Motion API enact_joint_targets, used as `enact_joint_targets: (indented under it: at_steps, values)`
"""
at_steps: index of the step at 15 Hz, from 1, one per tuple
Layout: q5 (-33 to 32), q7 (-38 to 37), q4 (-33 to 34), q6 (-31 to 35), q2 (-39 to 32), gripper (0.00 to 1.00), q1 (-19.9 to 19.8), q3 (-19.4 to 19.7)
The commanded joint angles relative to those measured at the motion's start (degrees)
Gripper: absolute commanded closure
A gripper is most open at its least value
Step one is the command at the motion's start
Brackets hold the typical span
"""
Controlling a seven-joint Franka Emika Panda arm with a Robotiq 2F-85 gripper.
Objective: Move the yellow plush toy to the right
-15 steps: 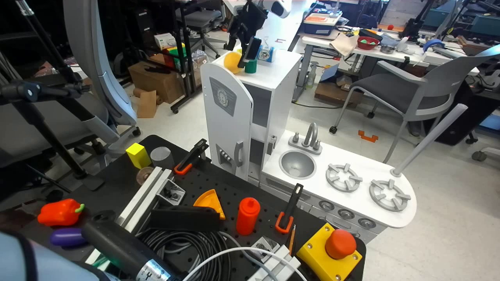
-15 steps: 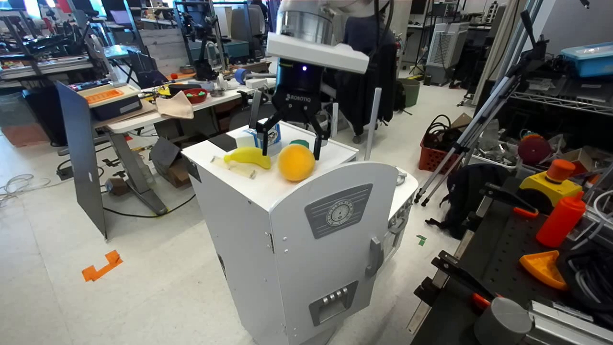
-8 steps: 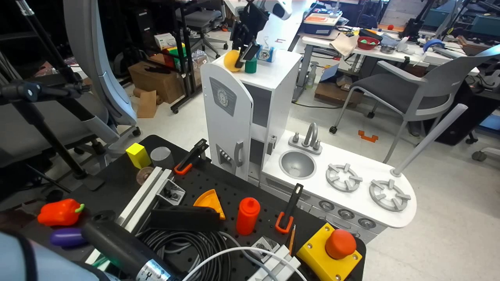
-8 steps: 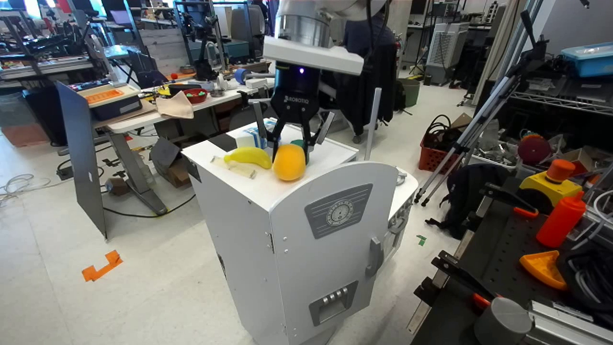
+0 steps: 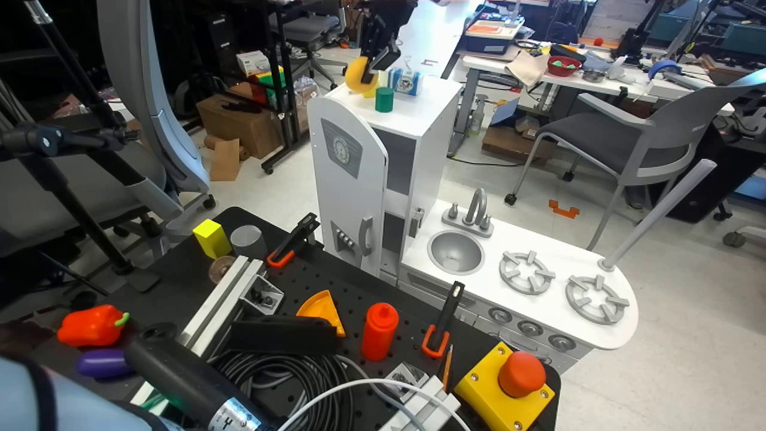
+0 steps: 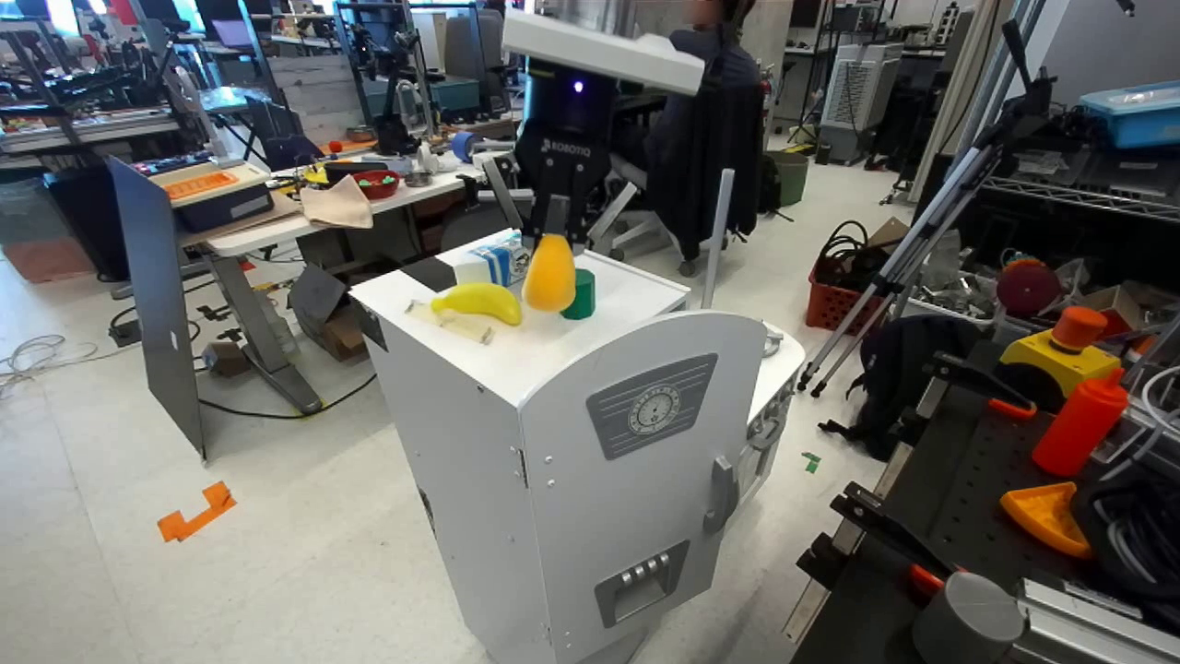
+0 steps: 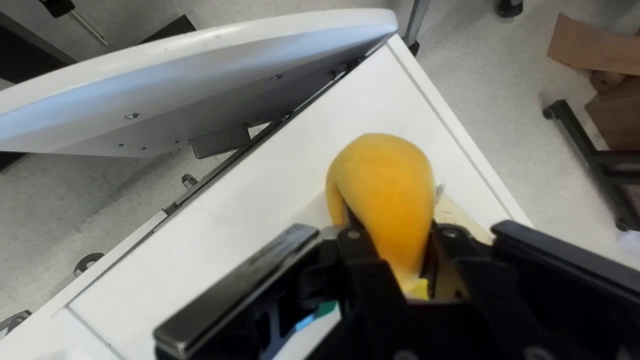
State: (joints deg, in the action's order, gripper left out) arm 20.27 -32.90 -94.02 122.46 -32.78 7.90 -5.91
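The yellow plush toy point(image 6: 550, 277), round and orange-yellow, hangs a little above the white cabinet top of the toy kitchen point(image 6: 521, 360). My gripper point(image 7: 392, 227) is shut on it, squeezing its sides so that it bulges beyond the fingers in the wrist view. In an exterior view the toy point(image 5: 358, 74) is up off the surface, near the arched cabinet door point(image 5: 348, 173). The fingers reach it from above. Part of the toy is hidden between them.
On the same top stand a green cylinder point(image 6: 580, 297), a yellow banana point(image 6: 479, 302) and a blue-and-white box point(image 5: 405, 81). The door's arched edge rises along one side. Lower down is the counter with a sink point(image 5: 456, 252) and two burners point(image 5: 527, 273).
My gripper has gone from open around the plush toy to shut on it, pressing it narrower. Both have then risen off the cabinet top, leaving the green cylinder in fuller view.
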Motion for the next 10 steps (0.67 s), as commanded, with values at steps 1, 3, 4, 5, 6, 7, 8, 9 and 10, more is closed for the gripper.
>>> enact_joint_targets:
  at_steps: [1,3,4,5,6,7,8,9,10]
  values:
    - [0.88,-0.03,-1.77,4.47,3.97,0.94,0.02,1.45]
    - [0.29,-1.19,-1.57,6.74,4.62,0.94,-0.27,2.72]
    - [0.12,-1.83,-1.34,7.63,4.57,0.94,-0.55,3.50]
    - [0.03,-2.49,-1.03,8.26,4.35,0.94,-0.83,4.18]
    - [-0.03,-3.37,-0.53,8.26,3.81,0.94,-1.26,4.96]
    - [-0.09,-4.09,-0.18,8.21,3.31,0.94,-1.69,5.60]
    - [-0.16,-5.03,0.23,7.44,2.57,0.94,-2.23,6.29]
    - [-0.22,-5.86,0.53,6.89,1.91,0.94,-2.72,6.81]
    - [-0.29,-6.69,0.73,6.26,1.26,0.94,-3.18,7.25]
